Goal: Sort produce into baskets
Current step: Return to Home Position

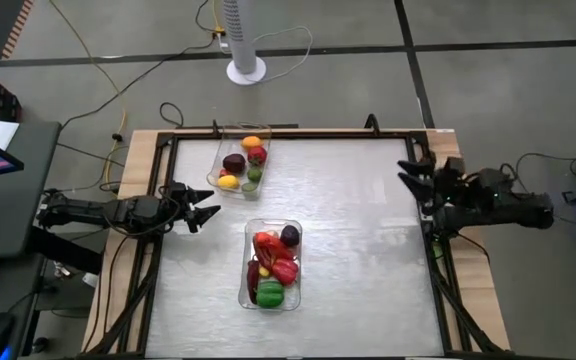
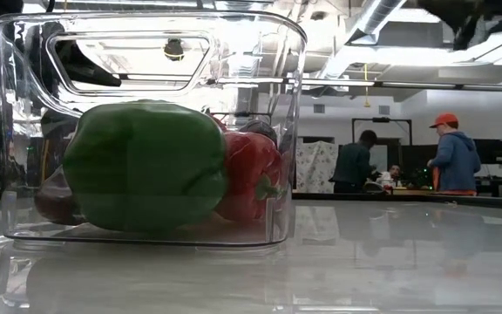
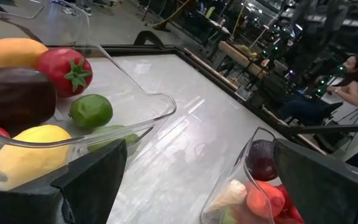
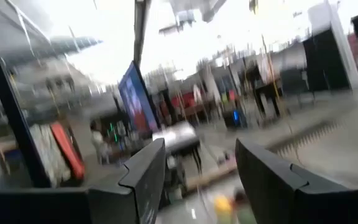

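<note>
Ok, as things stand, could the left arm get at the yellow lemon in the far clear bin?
Probably yes. The left gripper is open and close to that bin, and the lemon lies at the bin's end nearest it, uncovered from above, with only the bin's wall between.

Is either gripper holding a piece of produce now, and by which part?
Nothing is held: the left gripper and the right gripper are both open and empty.
</note>
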